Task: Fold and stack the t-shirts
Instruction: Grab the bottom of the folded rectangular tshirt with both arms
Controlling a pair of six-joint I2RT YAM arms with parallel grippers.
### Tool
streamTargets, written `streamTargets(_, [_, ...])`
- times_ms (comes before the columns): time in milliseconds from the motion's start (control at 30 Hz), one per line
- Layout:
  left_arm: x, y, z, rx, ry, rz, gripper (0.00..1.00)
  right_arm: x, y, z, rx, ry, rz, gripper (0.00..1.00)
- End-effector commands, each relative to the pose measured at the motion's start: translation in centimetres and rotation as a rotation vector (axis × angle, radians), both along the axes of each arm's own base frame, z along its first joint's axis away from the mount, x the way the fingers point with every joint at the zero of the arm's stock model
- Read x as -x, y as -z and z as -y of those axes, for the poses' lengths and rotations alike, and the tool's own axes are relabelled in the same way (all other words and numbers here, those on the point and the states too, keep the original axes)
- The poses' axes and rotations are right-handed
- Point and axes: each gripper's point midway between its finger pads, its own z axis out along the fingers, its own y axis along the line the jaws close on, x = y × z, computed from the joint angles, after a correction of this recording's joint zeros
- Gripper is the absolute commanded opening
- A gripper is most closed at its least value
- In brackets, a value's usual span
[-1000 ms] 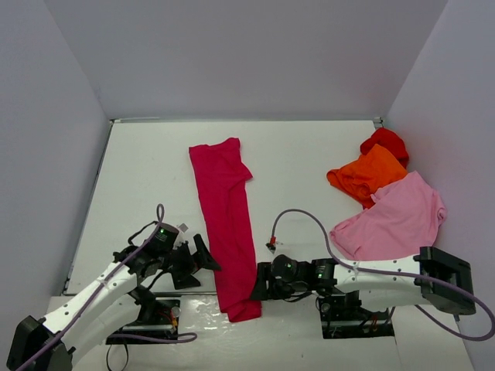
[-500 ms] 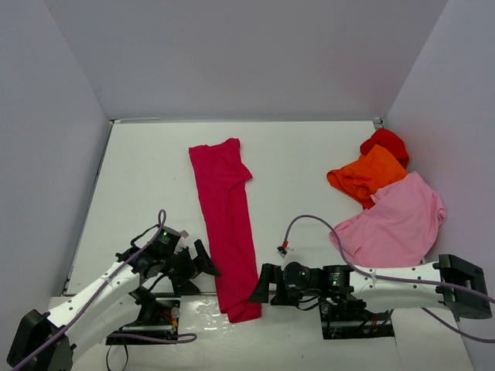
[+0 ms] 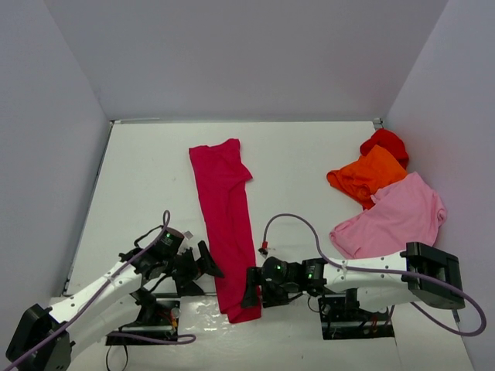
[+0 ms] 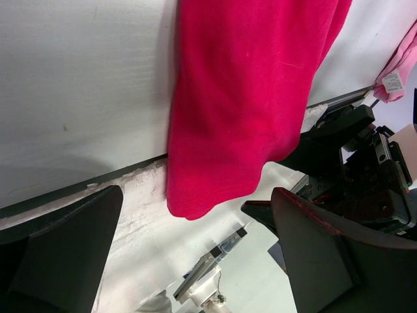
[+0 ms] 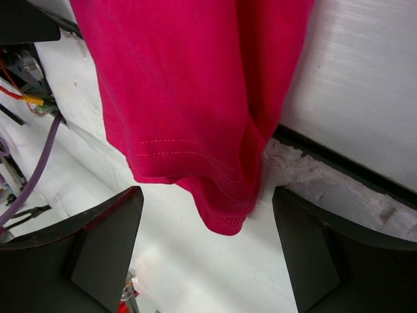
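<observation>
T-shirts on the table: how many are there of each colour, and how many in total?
Crimson-magenta cloth t-shirt lying as a long narrow strip: 1
Light pink cloth t-shirt: 1
Orange cloth t-shirt: 1
Red cloth t-shirt: 1
Total: 4

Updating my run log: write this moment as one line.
crimson-magenta cloth t-shirt: long strip, hem overhanging near edge | left end effector: open at hem | right end effector: open at hem

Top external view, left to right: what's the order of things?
left hand → crimson-magenta t-shirt → right hand → heap of orange, red and light pink t-shirts; those three overlap, so their order within the heap is unclear.
</observation>
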Motion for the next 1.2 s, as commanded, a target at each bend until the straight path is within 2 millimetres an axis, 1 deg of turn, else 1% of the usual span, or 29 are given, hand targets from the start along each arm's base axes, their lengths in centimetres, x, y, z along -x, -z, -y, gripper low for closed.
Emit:
streamTargets(0, [-0.8,-1.4,0.9,0.056,-0.017,0.035,0.97,0.9,2.7,-2.7,-0.051,-0.06,0.005,0.77])
streamTargets(67, [-0.8,-1.4,1.0,0.066,-0.021,0.035,0.97,0.5,3.2,-2.9,-0.019,-0.076,0.028,0.77])
streamTargets(133, [-0.8,-1.4,1.0,0.067,-0.022,0.037,0.97,-0.4,3.1,-3.4,-0.005,-0.078,0.058,0.77])
streamTargets(267, [-0.6,-1.3,0.9,0.066,-0.018,0.039,0.97,-1.4,2.5,-3.7,-0.021,-0.056,0.079,0.77])
streamTargets(367, [-0.6,-1.1,0.8,0.061,-0.019,0.039,0.97,-1.6,1.5,-3.7,-0.095,-0.007,0.07,0.77])
streamTargets(467, [-0.6,-0.8,0.9,0.054,-0.015,0.036,0.97,-1.7,0.9,-2.8,-0.178,0.058,0.047,0.77])
streamTargets(600, [-0.6,-0.4,1.0,0.045,-0.005,0.024,0.97,-1.2,0.9,-1.3,-0.25,0.106,0.003,0.77])
streamTargets(700, [-0.7,-0.4,1.4,0.047,0.012,0.023,0.97,-0.5,0.7,-0.8,-0.304,0.128,-0.051,0.76])
streamTargets(767, [-0.8,-0.4,1.5,0.041,0.025,0.024,0.97,-0.3,0.3,-0.8,-0.322,0.134,-0.075,0.76])
streamTargets(867, [-0.8,-0.4,1.7,0.035,0.038,0.025,0.97,-0.2,-0.1,-1.0,-0.334,0.122,-0.079,0.76])
streamTargets(967, [-0.7,-0.4,1.7,0.034,0.039,0.023,0.97,0.2,-0.5,-0.8,-0.312,0.104,-0.092,0.76])
streamTargets(1000, [-0.7,-0.4,1.7,0.034,0.037,0.026,0.97,0.2,-1.0,-0.7,-0.324,0.107,-0.089,0.76])
streamTargets(1167, [-0.8,-0.1,1.9,0.043,0.025,0.022,0.97,-0.3,-0.7,0.9,-0.294,0.154,-0.088,0.74])
